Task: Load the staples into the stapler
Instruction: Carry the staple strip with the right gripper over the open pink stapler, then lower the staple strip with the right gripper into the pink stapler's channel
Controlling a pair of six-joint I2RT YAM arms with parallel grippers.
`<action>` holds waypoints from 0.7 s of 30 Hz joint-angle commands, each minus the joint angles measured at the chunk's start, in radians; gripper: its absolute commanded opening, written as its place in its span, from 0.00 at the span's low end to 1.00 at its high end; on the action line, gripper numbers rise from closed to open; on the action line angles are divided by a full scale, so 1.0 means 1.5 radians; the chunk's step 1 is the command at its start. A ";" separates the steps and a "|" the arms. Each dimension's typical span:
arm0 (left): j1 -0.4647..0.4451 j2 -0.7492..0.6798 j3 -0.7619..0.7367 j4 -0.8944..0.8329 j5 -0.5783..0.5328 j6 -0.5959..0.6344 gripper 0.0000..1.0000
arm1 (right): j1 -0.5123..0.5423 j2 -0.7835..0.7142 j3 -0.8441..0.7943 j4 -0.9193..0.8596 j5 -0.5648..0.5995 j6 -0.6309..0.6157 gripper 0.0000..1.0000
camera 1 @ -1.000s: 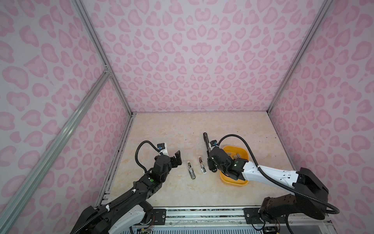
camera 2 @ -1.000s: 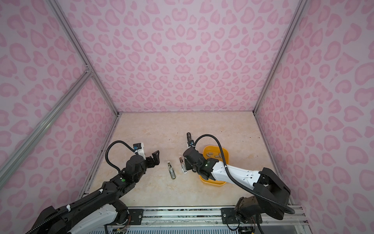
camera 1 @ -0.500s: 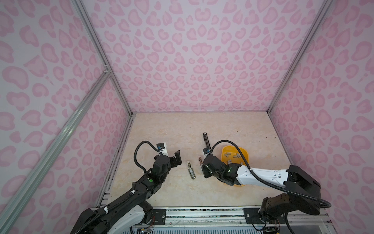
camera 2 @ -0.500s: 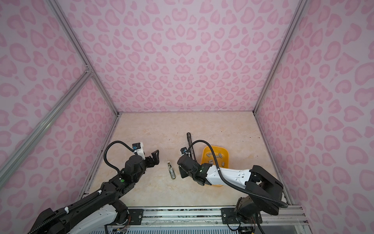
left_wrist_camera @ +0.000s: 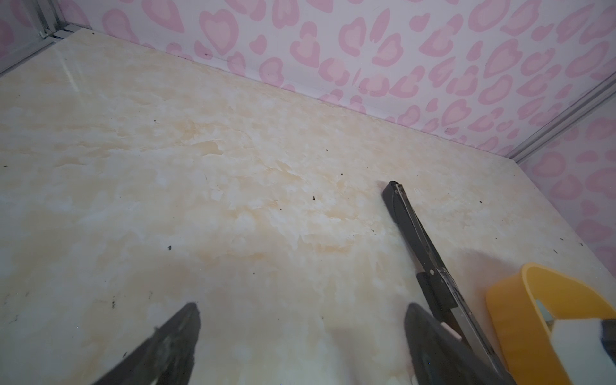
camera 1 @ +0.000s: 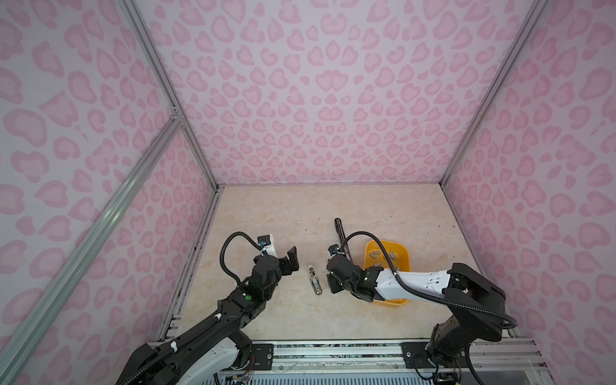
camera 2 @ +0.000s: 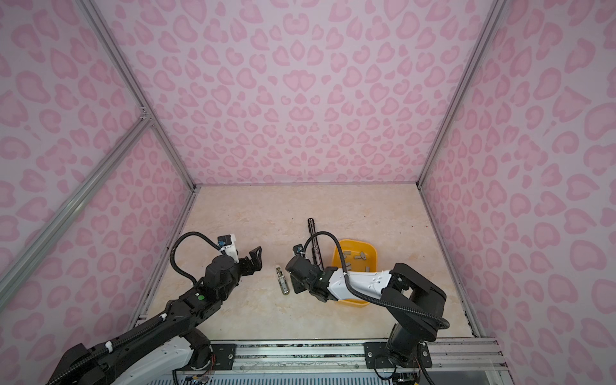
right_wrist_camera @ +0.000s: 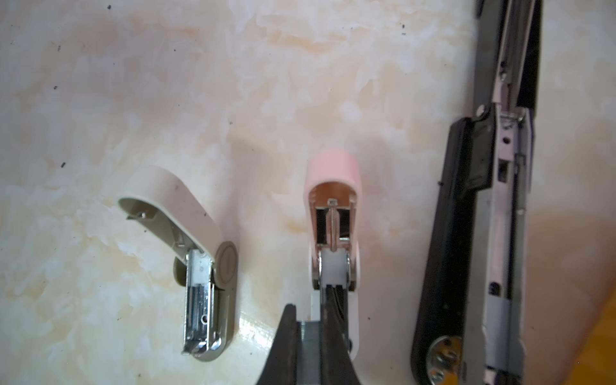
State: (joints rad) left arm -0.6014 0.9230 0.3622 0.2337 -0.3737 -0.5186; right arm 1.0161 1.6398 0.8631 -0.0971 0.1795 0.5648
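My right gripper (right_wrist_camera: 308,316) is pinched on one staple strip (right_wrist_camera: 310,336), just above the open pink stapler (right_wrist_camera: 333,213) and roughly in line with its channel. In both top views the gripper hides that stapler. My left gripper (camera 1: 289,263) is spread wide with nothing in it, off to the side above the table (camera 1: 283,213). The other staples (camera 1: 374,254) lie in the yellow tray (camera 1: 386,241). The beige stapler (right_wrist_camera: 203,266) and black stapler (right_wrist_camera: 483,216) lie open on either side of the pink one.

The step, as I read it, is to seat the strip in the pink channel. I'd hold the strip parallel to the rails, come down slowly, and release only once it sits between the walls. The pink stapler looks light and a nudge could skid it, so I'd push straight down, never sideways. The left arm could brace it.
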 commanded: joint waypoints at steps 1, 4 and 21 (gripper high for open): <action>0.002 -0.002 0.006 0.013 -0.002 0.006 0.97 | -0.001 -0.001 -0.002 -0.001 0.029 -0.007 0.03; 0.002 -0.002 0.005 0.013 -0.001 0.004 0.97 | -0.003 0.002 0.002 -0.003 0.029 -0.005 0.03; 0.001 -0.012 0.005 0.010 0.000 0.004 0.97 | -0.015 0.031 0.013 -0.002 0.011 -0.005 0.02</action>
State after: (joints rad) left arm -0.6014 0.9112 0.3622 0.2333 -0.3733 -0.5186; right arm 0.9947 1.6775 0.8799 -0.0990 0.1970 0.5571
